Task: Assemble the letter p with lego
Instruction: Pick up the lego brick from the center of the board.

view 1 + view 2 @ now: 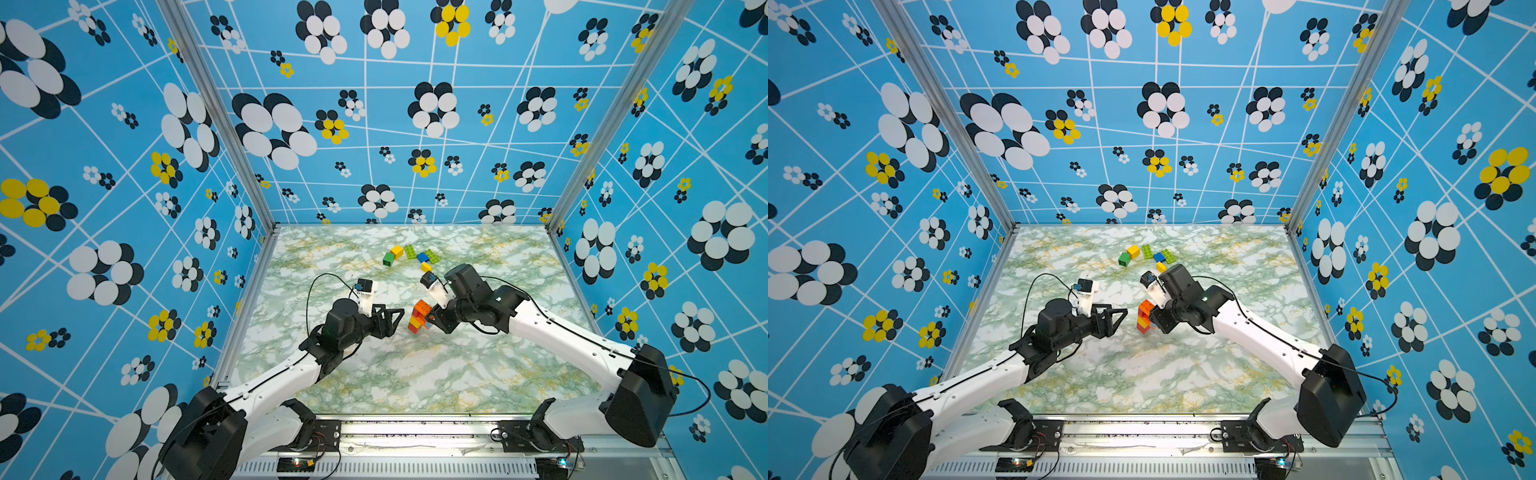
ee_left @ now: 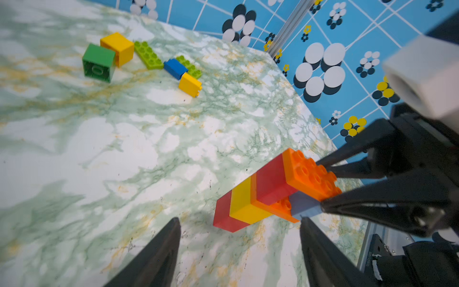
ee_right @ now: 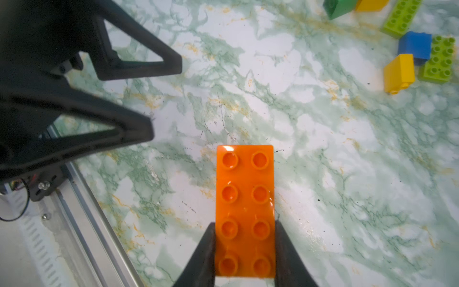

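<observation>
Right hand [image 1: 430,318] has the stack: its two fingers pinch the long sides of the top orange brick [image 3: 246,211], one finger on each flank, plain in the right wrist view. That orange brick caps the brick stack [image 2: 270,193], which runs red, orange, yellow, red beneath it, with a light blue brick [image 2: 304,205] tucked under the orange brick's overhanging end. In both top views the stack sits near the middle of the marbled surface [image 1: 415,374], leaning over at the right hand's fingertips; whether its bottom red brick touches the surface or hangs just above it is hard to say from here.

Left hand [image 1: 392,320] stands spread, nothing between its fingers. It sits just beside the stack, apart from it, fingertips pointing at it. In the left wrist view the stack lies ahead of the spread fingers, nearer one than the other.

Toward the back of the surface, well apart from both hands, lie the loose bricks: a green brick [image 2: 99,63] on its side touching a yellow brick [image 2: 119,47], a lime plate [image 2: 147,54] next to them, then a blue brick [image 2: 175,68] lying against a second lime plate [image 2: 190,65], and a smaller yellow brick [image 2: 190,84] beside the blue brick.
</observation>
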Robot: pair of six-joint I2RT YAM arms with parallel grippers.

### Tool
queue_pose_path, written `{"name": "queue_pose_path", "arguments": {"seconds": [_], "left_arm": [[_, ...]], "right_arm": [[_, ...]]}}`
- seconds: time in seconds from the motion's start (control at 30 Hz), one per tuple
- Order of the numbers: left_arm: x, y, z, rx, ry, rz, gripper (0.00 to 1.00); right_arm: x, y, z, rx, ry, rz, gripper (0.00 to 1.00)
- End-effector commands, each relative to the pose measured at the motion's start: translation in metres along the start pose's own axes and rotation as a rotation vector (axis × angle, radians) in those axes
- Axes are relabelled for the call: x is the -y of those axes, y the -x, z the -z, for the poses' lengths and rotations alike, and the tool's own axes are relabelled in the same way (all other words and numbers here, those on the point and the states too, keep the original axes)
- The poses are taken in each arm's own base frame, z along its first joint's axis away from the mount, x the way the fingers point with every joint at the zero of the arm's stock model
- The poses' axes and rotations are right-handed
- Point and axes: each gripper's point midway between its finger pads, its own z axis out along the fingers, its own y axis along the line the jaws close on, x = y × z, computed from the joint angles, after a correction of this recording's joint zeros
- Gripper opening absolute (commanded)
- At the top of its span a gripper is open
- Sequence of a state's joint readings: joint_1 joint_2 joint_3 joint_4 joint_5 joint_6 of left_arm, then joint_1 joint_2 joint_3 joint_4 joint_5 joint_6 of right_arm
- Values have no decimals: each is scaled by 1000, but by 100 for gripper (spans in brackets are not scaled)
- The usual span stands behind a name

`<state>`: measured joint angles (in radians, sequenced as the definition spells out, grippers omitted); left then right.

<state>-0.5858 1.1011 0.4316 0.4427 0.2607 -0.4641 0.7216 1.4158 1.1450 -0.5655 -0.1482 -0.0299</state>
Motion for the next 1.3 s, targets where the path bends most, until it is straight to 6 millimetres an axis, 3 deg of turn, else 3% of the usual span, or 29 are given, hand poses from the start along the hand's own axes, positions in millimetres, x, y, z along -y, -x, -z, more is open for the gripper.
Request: {"name": "queue_pose_path", "arguments": {"seconds": [0.0,0.13,0.43,0.73,1.27], "left_arm": [[13,-2,4,69,-95,-204,75],[27,-10,3,106,-134,-384,75],[33,-20,-1,131,-123,-596,74],[31,-30,-11,101,-129,-599,69],[19,-30,-20,106,-70,-588,58]], "right_arm": [[1,10,16,11,39,-99,22],[-7,17,30,14,77,-116,22],[-19,28,46,42,126,-133,21],[-32,37,58,68,148,-102,20],[-44,42,56,70,168,-80,19]]}}
